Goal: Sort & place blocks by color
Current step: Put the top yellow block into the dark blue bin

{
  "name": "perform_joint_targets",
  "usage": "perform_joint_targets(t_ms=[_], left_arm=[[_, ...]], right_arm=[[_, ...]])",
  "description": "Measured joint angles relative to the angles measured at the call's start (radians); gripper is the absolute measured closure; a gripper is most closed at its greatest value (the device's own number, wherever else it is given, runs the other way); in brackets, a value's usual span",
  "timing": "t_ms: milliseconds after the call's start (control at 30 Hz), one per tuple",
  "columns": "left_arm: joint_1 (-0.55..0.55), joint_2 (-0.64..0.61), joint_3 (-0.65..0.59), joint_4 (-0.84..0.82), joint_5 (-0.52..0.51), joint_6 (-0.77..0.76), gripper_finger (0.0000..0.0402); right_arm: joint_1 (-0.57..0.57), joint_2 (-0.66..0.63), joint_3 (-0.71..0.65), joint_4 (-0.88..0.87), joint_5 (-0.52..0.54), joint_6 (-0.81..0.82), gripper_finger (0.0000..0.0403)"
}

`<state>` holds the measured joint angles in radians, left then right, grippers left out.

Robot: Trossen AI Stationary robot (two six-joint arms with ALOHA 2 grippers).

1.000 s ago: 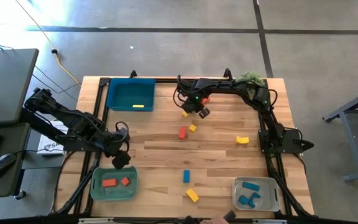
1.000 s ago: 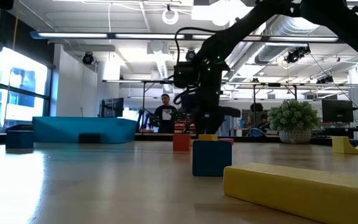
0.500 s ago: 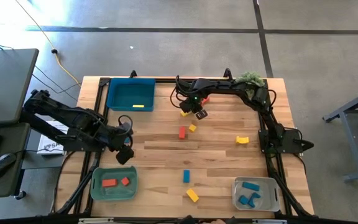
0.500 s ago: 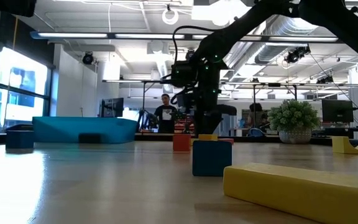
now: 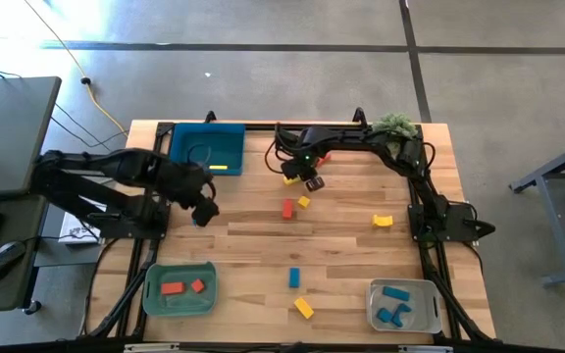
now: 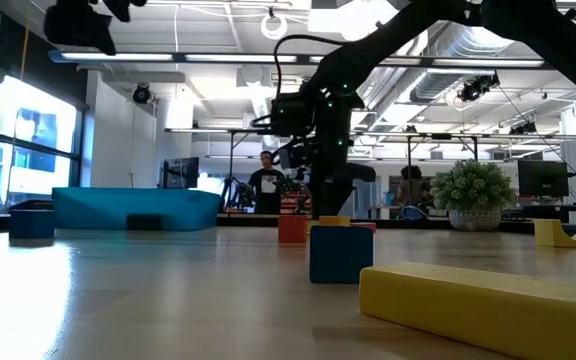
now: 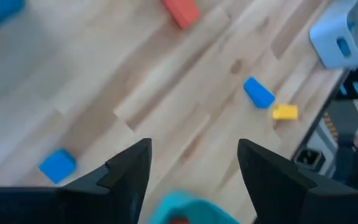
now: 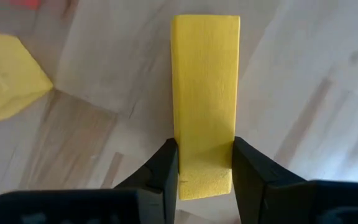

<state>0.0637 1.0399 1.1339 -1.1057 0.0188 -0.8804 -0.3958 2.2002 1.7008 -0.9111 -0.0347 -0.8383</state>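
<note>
From above, my right fingers (image 5: 300,177) were clamped on a yellow bar (image 5: 290,178) near the middle of the bench's (image 5: 361,265) far edge, just beside the teal tray (image 5: 205,149) in the far left corner, which held one yellow piece (image 5: 218,168). My left fingers (image 5: 207,211) hung spread and empty over the left half of the bench, between the teal tray and the green tray (image 5: 179,291) at the near left corner (two red blocks (image 5: 173,288) lay in that one). A red block (image 5: 287,208) and a small yellow block (image 5: 304,201) sat near the bench's centre, a yellow arch piece (image 5: 383,221) toward the right edge, a blue block (image 5: 294,277) and a yellow brick (image 5: 304,308) toward the near edge, and blue blocks (image 5: 394,293) in the grey tray (image 5: 430,314) at the near right corner.

Level with the bench, my right arm (image 6: 320,110) came down behind the blue block (image 6: 340,252), with the yellow brick (image 6: 488,308) closest to the camera.

Past my left wrist, both fingers (image 7: 128,172) stood well apart with bare wood between them; a blue cube (image 7: 58,165) lay near one.

Past my right wrist, my fingertips (image 8: 166,168) pressed both sides of the yellow bar (image 8: 205,81), another yellow block (image 8: 8,74) beside it.
</note>
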Motion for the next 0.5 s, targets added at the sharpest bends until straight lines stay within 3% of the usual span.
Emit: perform_joint_targets(t_ms=[500], left_arm=[[0.362,-0.001,0.0,0.005,0.048,0.246,0.0172]], right_arm=[[-0.002,-0.002,0.283,-0.143,0.0,0.094,0.0314]])
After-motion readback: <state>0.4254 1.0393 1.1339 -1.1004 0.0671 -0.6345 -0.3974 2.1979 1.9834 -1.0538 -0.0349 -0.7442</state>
